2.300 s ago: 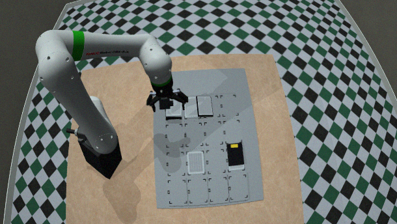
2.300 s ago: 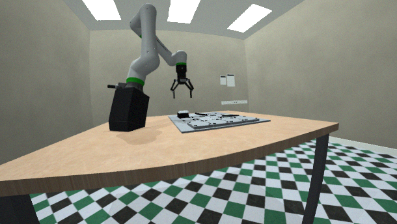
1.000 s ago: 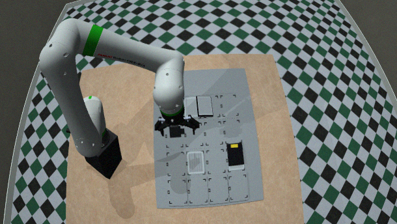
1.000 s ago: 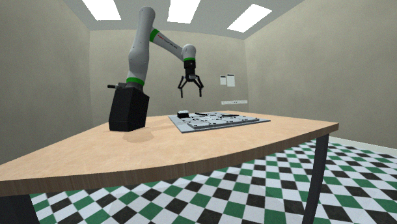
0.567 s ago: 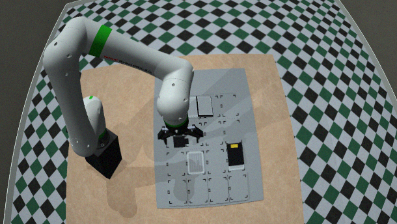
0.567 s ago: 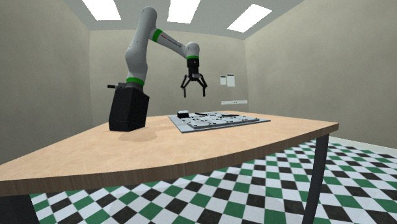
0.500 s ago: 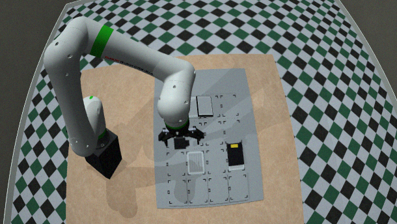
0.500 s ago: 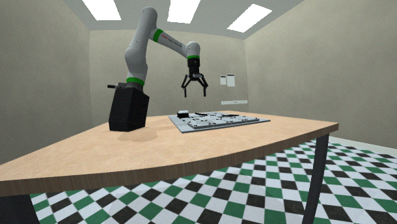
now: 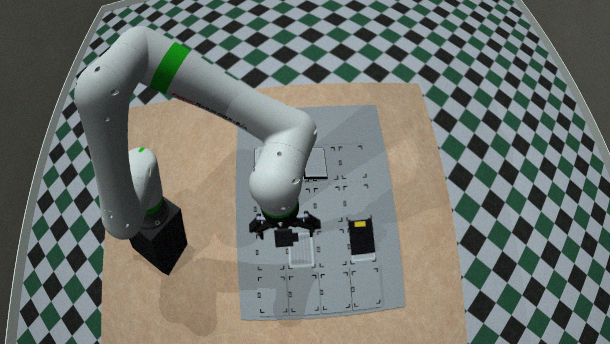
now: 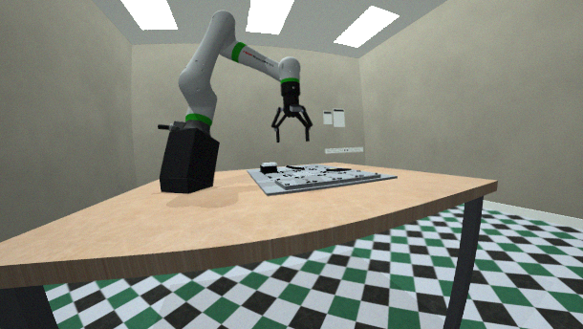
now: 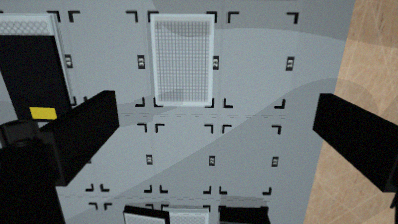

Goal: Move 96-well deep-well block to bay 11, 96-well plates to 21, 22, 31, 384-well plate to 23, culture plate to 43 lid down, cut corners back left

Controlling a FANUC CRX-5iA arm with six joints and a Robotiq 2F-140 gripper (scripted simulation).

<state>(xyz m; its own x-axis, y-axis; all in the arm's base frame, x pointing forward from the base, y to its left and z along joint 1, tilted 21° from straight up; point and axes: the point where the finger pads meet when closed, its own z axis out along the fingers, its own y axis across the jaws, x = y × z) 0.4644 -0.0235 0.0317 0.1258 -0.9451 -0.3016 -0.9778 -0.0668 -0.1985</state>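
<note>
My gripper (image 9: 285,227) (image 10: 291,130) (image 11: 216,110) is open and empty. It hangs high above the grey deck (image 9: 246,295) (image 10: 273,189) (image 11: 255,65). A white, finely gridded plate (image 9: 303,256) (image 11: 182,59) lies flat between corner marks, just ahead of the fingers in the wrist view. In the top view the gripper hides part of it. A black plate with a yellow label (image 9: 361,240) (image 11: 30,75) lies two bays further from the arm's base. A pale strip (image 9: 363,257) (image 11: 25,25) shows at one end of it. I cannot tell how its lid sits.
A row of plates lies along the deck's far side. One plate (image 9: 315,162) shows beside the arm; the arm hides the others. Their edges show low in the wrist view (image 11: 187,217). A black block (image 10: 269,167) stands at the deck's corner near the base. The wooden table (image 9: 165,300) surrounds the deck.
</note>
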